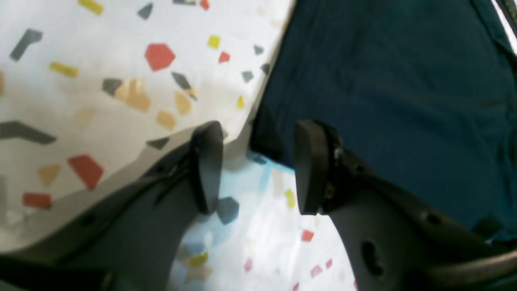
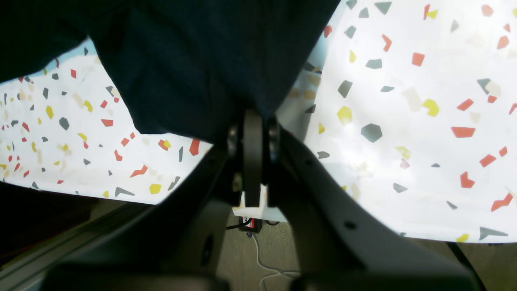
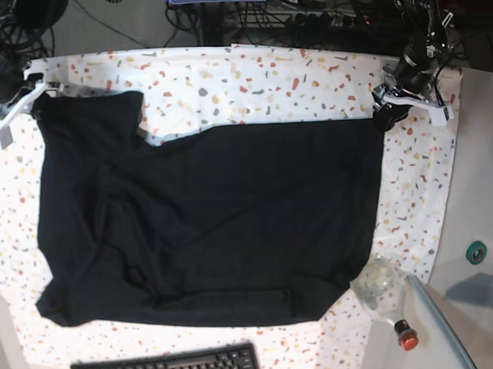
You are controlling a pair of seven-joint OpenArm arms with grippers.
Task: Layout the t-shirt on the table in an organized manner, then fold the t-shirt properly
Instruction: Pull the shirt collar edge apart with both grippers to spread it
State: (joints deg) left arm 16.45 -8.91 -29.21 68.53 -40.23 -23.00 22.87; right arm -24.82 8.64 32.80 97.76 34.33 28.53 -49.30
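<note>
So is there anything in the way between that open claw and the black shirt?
Nothing visible. The left gripper hangs with its jaws apart right at the t-shirt corner, only bare table cloth beneath. The right gripper already pinches the shirt.

t-shirt [image 3: 207, 218]: 1 | table [image 3: 267, 78]: 1 | keyboard [image 3: 168, 367]: 1 | bottle [image 3: 384, 293]: 1

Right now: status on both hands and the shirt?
Left hand open at the t-shirt corner, gripping nothing. Right hand shut on the opposite corner. Shirt spread on the table, still rumpled. Keyboard and bottle near the front edge.
</note>
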